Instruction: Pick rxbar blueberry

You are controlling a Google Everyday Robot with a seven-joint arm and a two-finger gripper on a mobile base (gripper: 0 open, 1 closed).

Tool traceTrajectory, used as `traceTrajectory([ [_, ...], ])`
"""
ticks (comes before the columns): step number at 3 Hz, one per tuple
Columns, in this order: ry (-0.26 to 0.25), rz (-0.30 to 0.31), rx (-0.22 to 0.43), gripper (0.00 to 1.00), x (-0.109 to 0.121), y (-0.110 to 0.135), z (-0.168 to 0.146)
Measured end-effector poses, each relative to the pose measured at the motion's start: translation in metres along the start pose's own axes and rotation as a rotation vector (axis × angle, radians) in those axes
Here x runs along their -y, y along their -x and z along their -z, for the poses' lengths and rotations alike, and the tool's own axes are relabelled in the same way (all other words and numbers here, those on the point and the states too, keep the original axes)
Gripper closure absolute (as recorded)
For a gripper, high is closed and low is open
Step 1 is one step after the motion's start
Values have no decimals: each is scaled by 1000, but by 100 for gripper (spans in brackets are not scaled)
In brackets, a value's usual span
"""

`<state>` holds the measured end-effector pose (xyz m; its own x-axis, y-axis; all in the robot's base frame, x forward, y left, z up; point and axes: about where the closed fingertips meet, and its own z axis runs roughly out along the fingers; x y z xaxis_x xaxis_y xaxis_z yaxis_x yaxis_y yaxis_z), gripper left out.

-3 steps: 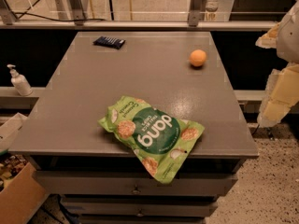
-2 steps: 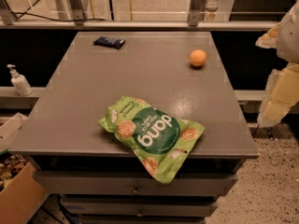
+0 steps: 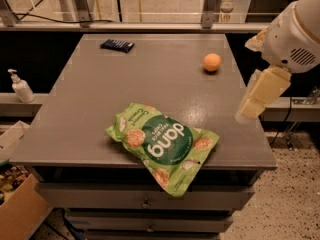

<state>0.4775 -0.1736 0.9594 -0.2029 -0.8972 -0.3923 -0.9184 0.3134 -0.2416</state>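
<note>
**Tabletop scene, left to right.** A soap dispenser (image 3: pixel 20 86) is seen at the left edge of the frame, off the grey table (image 3: pixel 90 114). The rxbar blueberry (image 3: pixel 117 45) is laid flat at the upper left, near the table's far edge, well apart from the rest. A green chip bag (image 3: pixel 162 145) is draped over the near edge, and an orange ball (image 3: pixel 212 62) is set at upper right. The gripper (image 3: pixel 262 91) is held at the right of the frame, beside the table (it is spread fully open). The bar is judged light, fairly stiff and slick-wrapped, and is best pinched across its narrow width at mid-length.
</note>
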Motion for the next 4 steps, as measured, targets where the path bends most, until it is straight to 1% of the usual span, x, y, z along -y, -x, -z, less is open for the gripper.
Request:
traceTrajectory([
  [1, 10, -44, 124, 0, 16, 38, -33],
  [2, 14, -88, 227, 0, 32, 76, -61],
  [3, -12, -150, 333, 0, 54, 119, -86],
  [4, -12, -150, 333, 0, 54, 119, -86],
])
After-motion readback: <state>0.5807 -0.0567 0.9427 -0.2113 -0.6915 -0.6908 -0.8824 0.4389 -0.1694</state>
